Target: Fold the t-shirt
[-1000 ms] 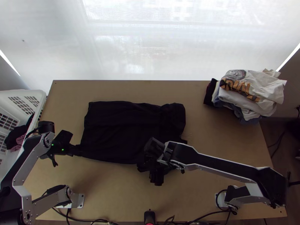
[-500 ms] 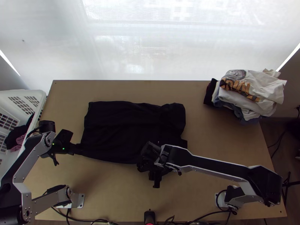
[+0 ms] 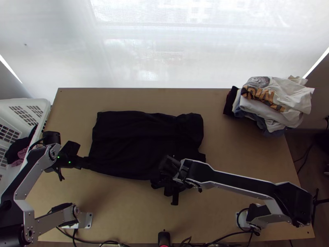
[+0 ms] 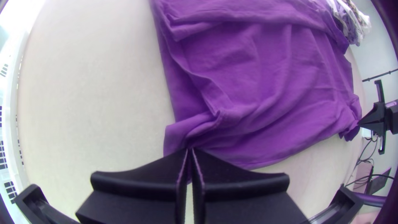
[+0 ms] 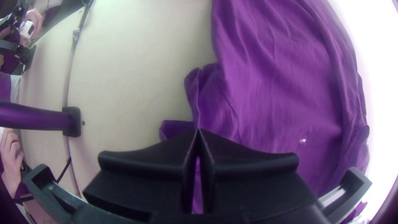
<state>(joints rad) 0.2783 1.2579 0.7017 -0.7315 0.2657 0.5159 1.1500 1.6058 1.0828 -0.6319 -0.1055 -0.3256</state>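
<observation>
**Two clenched grips on the t-shirt (image 3: pixel 135 142)!**

On the left, the left gripper (image 4: pixel 189 150), clamped on a near corner, has the cloth stretching away to its right and toward the far side. Across the middle of the table (image 3: pixel 119 210) it lies, spread with some folded layers, long axis left to right! Over to the right gripper (image 5: pixel 198 130), pinching a bunched near part: most cloth lies beyond and leftward. Both grips sit nearside, so I'd call a fold away from the bases!
</observation>
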